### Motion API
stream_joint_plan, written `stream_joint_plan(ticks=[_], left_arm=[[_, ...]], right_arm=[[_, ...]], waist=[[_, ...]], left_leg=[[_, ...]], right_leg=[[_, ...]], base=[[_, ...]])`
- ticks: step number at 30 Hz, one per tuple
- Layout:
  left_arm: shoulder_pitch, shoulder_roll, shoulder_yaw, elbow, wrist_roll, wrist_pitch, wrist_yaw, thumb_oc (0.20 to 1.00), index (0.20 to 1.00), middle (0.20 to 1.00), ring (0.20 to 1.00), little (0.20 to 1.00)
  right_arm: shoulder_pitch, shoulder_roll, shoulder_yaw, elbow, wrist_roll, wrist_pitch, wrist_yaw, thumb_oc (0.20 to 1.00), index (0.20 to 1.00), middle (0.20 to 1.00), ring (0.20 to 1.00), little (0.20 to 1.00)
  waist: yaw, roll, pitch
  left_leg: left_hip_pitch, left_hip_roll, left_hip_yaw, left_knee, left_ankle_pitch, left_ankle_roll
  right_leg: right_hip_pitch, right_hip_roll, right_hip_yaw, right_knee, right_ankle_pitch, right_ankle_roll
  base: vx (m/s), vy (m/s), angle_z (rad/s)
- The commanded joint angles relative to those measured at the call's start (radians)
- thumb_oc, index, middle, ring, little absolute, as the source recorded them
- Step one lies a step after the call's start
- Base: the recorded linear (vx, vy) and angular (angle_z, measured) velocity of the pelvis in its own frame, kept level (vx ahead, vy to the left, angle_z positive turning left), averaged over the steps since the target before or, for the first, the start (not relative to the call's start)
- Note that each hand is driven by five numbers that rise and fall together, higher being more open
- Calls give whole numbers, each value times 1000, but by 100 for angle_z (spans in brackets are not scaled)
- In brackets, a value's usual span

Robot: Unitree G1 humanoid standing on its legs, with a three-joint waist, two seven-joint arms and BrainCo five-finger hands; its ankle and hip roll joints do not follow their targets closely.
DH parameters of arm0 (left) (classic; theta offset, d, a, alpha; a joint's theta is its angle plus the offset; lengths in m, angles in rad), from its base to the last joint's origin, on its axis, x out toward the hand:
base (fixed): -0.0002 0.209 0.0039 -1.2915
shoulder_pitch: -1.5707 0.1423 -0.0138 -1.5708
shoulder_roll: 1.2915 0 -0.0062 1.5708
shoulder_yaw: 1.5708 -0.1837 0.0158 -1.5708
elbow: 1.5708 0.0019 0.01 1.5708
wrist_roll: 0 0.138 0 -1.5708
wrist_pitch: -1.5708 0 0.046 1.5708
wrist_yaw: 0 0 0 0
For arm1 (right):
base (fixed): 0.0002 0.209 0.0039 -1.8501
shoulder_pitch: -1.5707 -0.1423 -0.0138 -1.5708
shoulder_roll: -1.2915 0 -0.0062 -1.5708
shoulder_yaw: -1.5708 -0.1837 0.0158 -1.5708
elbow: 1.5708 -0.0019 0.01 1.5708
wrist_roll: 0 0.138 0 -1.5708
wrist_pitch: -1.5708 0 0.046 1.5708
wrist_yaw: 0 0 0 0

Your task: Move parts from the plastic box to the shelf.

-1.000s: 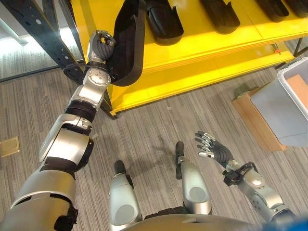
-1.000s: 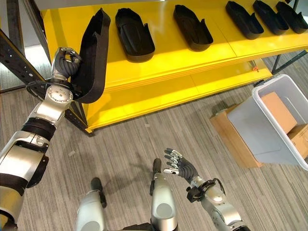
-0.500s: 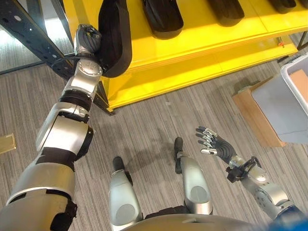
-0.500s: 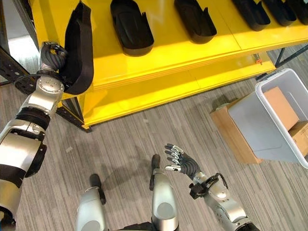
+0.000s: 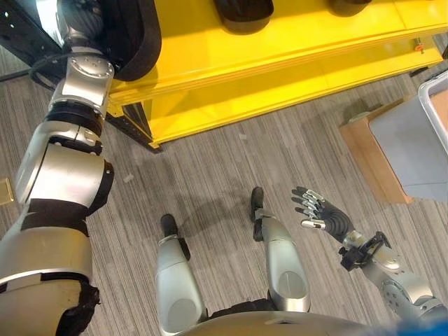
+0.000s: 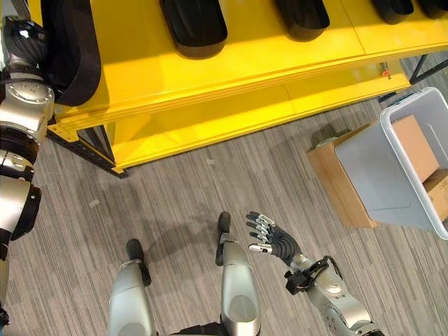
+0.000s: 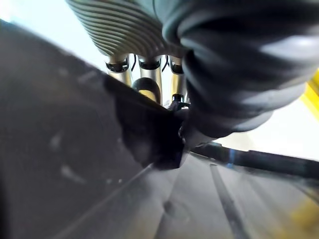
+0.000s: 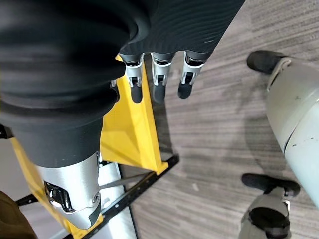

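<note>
Black part [image 6: 70, 49] stands on edge at the upper left of the frame, long axis upright, over the left end of the yellow shelf [image 6: 210, 77]. Left robot hand [image 5: 87, 17] grips it, fingers curled round its rim. Right robot hand [image 6: 274, 239] hangs low, fingers relaxed, holding nothing, well apart from the plastic box [image 6: 420, 168].

Yellow shelf [image 6: 210, 77] — black parts [image 6: 194, 28] — grey-striped floor [image 6: 175, 203], grey box [image 6: 392, 175].
</note>
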Motion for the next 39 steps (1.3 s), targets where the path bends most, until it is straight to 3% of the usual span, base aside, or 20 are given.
stream_joint_plan(ticks=[1, 13, 17, 18, 19, 31, 39], left_arm=[[-59, 105, 21, -19, -26, -69, 52, 200, 200, 200, 200, 200], [-149, 142, -80, 15, 2, -61, 54, 200, 200, 200, 200, 200], [-173, 143, -105, 56, 28, -25, 39, 200, 200, 200, 200, 200], [-202, 144, -130, 57, 40, -23, 38, 918, 918, 918, 918, 918], [-202, 147, -132, 56, 42, -23, 36, 1000, 1000, 1000, 1000, 1000], [-207, 181, -64, 54, -114, -51, 35, 1000, 1000, 1000, 1000, 1000], [-224, 206, -96, 21, -74, -65, 48, 1000, 1000, 1000, 1000, 1000]], right_arm=[[54, -38, -53, -24, 66, -54, 22, 1000, 1000, 1000, 1000, 1000], [96, -68, -81, -28, 88, -46, 46, 1000, 1000, 1000, 1000, 1000], [109, -88, -104, -39, 93, -39, 53, 1000, 1000, 1000, 1000, 1000], [121, -93, -120, -41, 97, -36, 58, 1000, 1000, 1000, 1000, 1000], [125, -92, -122, -42, 97, -35, 60, 1000, 1000, 1000, 1000, 1000], [148, -101, -148, -29, 94, -28, 62, 1000, 1000, 1000, 1000, 1000], [125, -107, -138, -30, 94, -32, 66, 1000, 1000, 1000, 1000, 1000]], waist=[[-7, -8, -59], [-19, -6, -70], [-23, -6, -68], [-26, -5, -70], [-26, -4, -71], [-13, 16, -84], [-3, 23, -92]], left_leg=[[-50, -18, 12, 8, -1, 31], [-147, -11, 8, 48, -4, 30], [-163, -10, 8, 59, -8, 32], [-178, -9, 5, 65, -8, 32], [-183, -9, 4, 70, -9, 33], [-205, -6, -4, 107, -29, 36], [-161, -7, -5, 100, -31, 33]], right_leg=[[-57, -39, 21, 51, -38, 48], [-147, -30, 36, 72, -32, 49], [-166, -31, 46, 82, -33, 49], [-181, -31, 46, 89, -35, 48], [-184, -30, 46, 93, -36, 47], [-209, -26, 55, 136, -60, 43], [-172, -27, 52, 143, -73, 44]], base=[[0, 0, 0], [1, 3, 0], [7, 8, -2], [0, 0, 0], [0, 0, 0], [7, 1, -3], [0, 0, 0]])
